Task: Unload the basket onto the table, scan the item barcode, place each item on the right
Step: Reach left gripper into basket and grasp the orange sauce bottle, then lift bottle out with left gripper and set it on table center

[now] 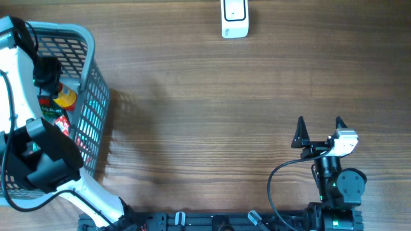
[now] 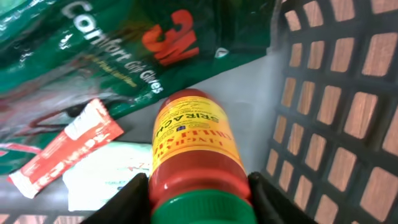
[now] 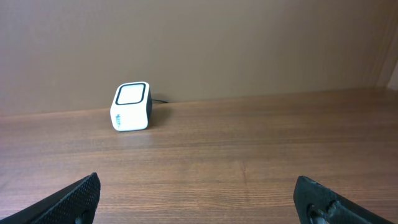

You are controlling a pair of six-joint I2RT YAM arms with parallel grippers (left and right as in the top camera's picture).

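A sriracha bottle (image 2: 193,146) with a yellow label, red body and green cap lies in the grey basket (image 1: 90,48) at the table's left. My left gripper (image 2: 199,200) reaches down into the basket, and its black fingers (image 2: 127,199) press against both sides of the bottle's cap. From overhead the bottle (image 1: 64,98) shows under the left arm. The white barcode scanner (image 1: 234,18) stands at the far edge of the table, also visible as the scanner (image 3: 132,107) ahead of my right gripper (image 3: 199,199). My right gripper (image 1: 319,127) hovers open over bare wood at the right front.
In the basket beside the bottle lie a green 3M gloves pack (image 2: 112,43), a red sachet (image 2: 65,149) and a white packet (image 2: 106,174). The basket's lattice wall (image 2: 336,112) stands close to the bottle's right. Wooden tabletop (image 1: 225,109) stretches between basket and scanner.
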